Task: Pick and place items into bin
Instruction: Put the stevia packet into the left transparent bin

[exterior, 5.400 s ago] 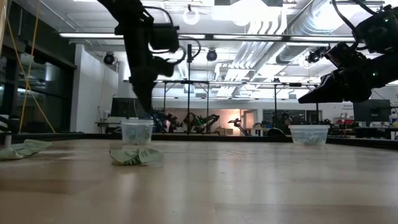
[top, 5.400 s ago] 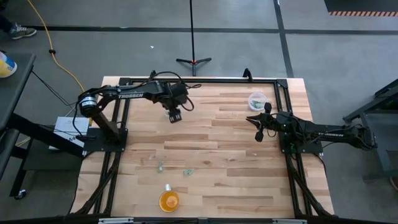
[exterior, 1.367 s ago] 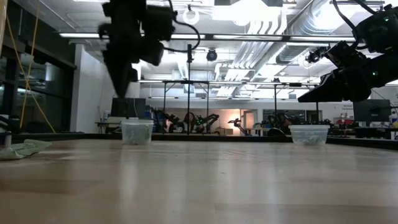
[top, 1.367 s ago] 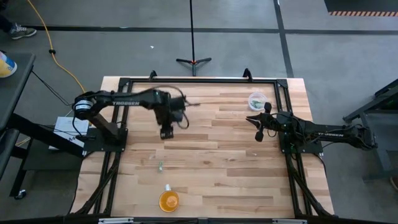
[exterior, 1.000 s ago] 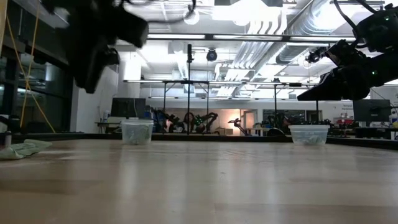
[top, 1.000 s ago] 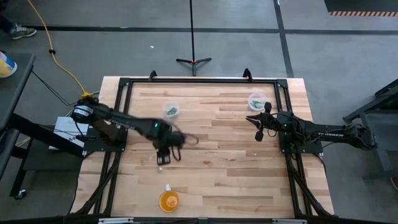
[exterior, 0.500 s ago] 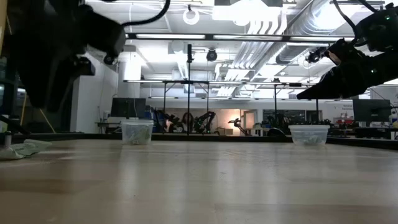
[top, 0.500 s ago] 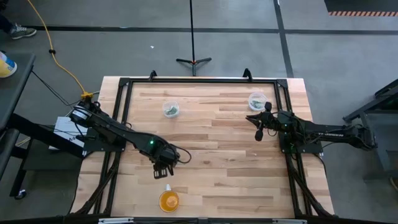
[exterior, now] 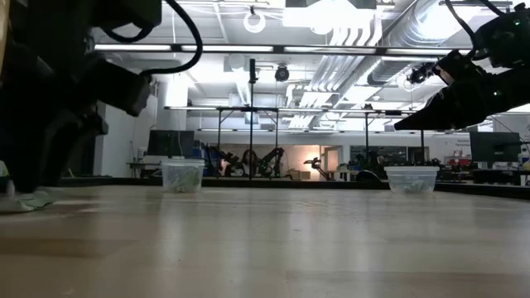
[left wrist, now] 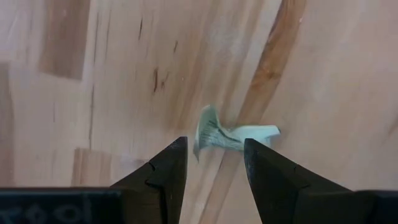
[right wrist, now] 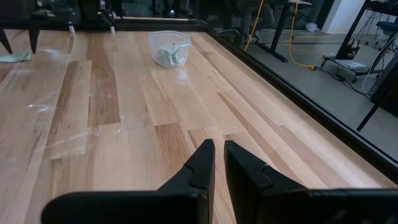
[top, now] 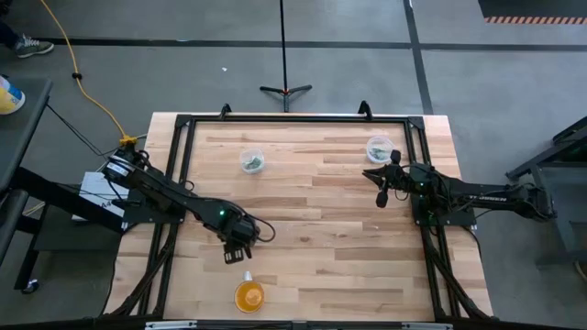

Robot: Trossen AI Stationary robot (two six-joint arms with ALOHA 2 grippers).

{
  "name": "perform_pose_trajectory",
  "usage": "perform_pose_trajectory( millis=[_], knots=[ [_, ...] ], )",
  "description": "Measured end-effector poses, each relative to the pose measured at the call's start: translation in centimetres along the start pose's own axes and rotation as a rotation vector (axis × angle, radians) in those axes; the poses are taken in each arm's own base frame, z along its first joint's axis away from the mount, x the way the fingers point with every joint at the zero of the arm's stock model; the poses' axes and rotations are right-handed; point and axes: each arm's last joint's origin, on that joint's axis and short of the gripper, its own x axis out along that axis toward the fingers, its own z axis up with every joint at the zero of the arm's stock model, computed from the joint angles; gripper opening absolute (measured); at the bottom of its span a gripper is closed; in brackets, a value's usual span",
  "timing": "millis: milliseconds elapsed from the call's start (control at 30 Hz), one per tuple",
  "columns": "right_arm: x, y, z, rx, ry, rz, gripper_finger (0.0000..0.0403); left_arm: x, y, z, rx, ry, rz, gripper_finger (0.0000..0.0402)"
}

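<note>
My left gripper is low over the table's near left part, open and pointing down. One small pale-green wrapped piece lies flat on the wood just ahead of its fingertips, with one finger on either side and no touch that I can see. The low view shows the same piece beside the dark gripper. Two clear cups holding green pieces stand near the far edge. My right gripper waits, shut, beside the right cup.
An orange round cup stands near the table's near edge, just nearer than my left gripper, with a small pale bit beside it. The black frame rails run along the table's sides. Bare wood spreads across the middle.
My left gripper has moved toward the table's near edge and come down over the pale-green piece, staying open. The piece has stayed where it was. My right arm has kept still.
</note>
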Motion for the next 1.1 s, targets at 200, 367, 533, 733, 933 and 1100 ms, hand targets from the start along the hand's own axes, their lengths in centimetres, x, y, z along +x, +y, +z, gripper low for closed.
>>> perform_pose_trajectory(
  millis=[200,367,533,733,933,1100],
  knots=[
    [0.0,0.0,0.0,0.000,0.000,0.000,0.0028,1.4,0.1,-0.1,0.020,-0.053,-0.074,0.0193],
    [0.0,0.0,0.0,0.000,0.000,0.000,0.0028,1.7,0.3,-0.4,0.020,-0.054,-0.080,0.0191],
    [0.0,0.0,0.0,0.000,-0.003,0.000,0.0028,1.8,0.5,-0.4,0.076,-0.062,-0.054,0.0134],
    [0.0,0.0,0.0,0.001,-0.006,-0.001,0.0028,1.6,0.7,-0.3,0.116,-0.079,-0.013,0.0022],
    [0.0,0.0,0.0,-0.008,-0.006,-0.001,0.0028,0.5,1.6,1.0,0.118,-0.085,0.081,0.0045],
    [0.0,-0.1,0.0,-0.008,-0.004,-0.027,0.0028,-1.6,3.3,2.9,0.197,-0.081,0.198,0.0020]
  ],
)
